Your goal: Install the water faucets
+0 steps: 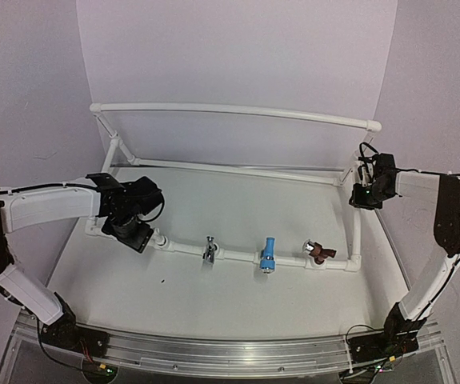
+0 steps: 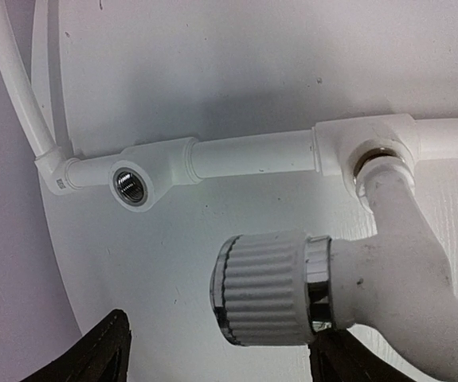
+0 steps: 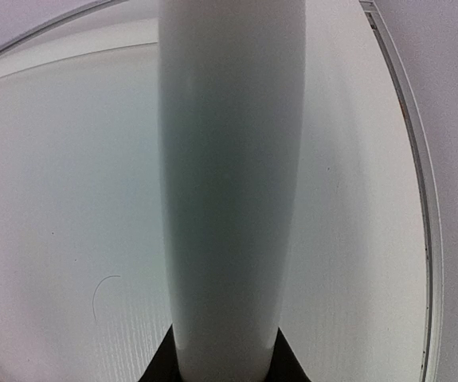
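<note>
A white pipe frame (image 1: 238, 111) stood on the table (image 1: 238, 200). Four faucets sat in a row on the frame's front pipe. The white faucet (image 1: 159, 238) was nearest the frame's left end. Then came the chrome faucet (image 1: 210, 250), the blue faucet (image 1: 268, 254) and the brown faucet (image 1: 319, 253), which was near the frame's right end.

The left gripper (image 1: 139, 233) was at the front pipe, just beside the white faucet. In the left wrist view, the white faucet had its metal end in a round hole of the frame. Its ribbed knob (image 2: 268, 286) pointed left, along the pipe. The gripper's fingers (image 2: 93, 358) were spread apart, one on each side of the knob. One finger was clear of the knob. I could not tell if the other touched the faucet. Further along the same pipe was an empty hole (image 2: 131, 185) with metal thread inside, close to the frame's corner.

The right gripper (image 1: 366, 196) was at the upright pipe on the frame's right side. Its fingers (image 3: 161, 368) pinched that pipe between them.
</note>
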Robot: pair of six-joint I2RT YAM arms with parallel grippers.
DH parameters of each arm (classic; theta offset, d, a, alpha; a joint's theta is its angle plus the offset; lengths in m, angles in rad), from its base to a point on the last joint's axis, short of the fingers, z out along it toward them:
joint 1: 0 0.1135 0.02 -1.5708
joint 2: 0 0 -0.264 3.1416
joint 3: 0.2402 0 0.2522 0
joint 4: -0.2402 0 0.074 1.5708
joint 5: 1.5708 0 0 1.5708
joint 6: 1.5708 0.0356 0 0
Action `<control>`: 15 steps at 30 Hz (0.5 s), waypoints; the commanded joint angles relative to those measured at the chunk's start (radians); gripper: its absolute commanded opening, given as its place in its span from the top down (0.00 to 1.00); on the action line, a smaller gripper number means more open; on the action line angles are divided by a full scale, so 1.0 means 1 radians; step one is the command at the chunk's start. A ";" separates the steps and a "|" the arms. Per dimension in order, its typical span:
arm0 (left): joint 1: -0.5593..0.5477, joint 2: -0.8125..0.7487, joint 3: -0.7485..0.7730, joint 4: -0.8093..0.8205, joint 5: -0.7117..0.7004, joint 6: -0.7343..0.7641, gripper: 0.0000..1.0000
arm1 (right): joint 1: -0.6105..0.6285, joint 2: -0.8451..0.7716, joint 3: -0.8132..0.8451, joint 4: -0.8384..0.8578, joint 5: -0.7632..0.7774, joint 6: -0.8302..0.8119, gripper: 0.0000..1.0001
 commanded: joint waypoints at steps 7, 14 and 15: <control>0.065 -0.054 0.057 0.101 -0.017 0.074 0.26 | -0.006 -0.019 0.004 -0.034 0.029 -0.108 1.00; 0.103 -0.049 0.078 0.153 0.026 0.117 0.27 | -0.006 -0.019 0.004 -0.035 0.031 -0.110 1.00; 0.106 -0.048 0.083 0.161 0.032 0.122 0.27 | -0.007 -0.019 0.004 -0.035 0.031 -0.110 1.00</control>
